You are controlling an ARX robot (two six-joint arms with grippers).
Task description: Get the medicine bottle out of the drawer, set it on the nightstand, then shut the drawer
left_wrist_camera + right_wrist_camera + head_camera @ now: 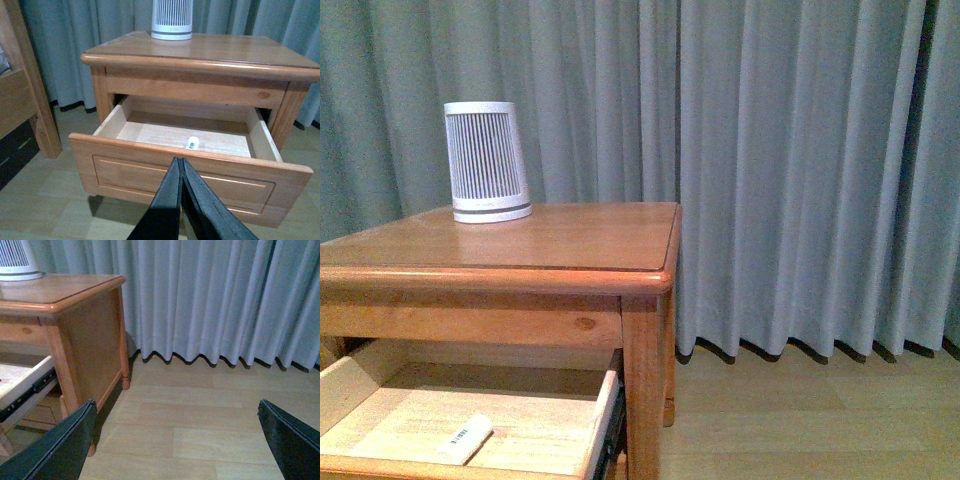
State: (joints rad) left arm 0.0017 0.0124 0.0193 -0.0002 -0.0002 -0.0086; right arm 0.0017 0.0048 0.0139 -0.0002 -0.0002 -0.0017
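The honey-brown nightstand [550, 240] stands before grey curtains. Its upper drawer [470, 415] is pulled out, pale wood inside. The tiny white medicine bottle [466, 438] lies on its side on the drawer floor; it also shows in the left wrist view [192, 143], just behind the drawer front [185, 177]. My left gripper [180, 161] is shut and empty, its tips in front of the drawer front near its top edge. My right gripper [176, 410] is open and empty over the wooden floor, to the right of the nightstand [90, 325]. Neither arm shows in the front view.
A large white ribbed cylinder [486, 162] stands at the back left of the nightstand top. A wooden bed frame post [30, 85] stands left of the nightstand. Grey curtains [800, 170] hang behind. Pale wood floor [200, 405] lies to the right.
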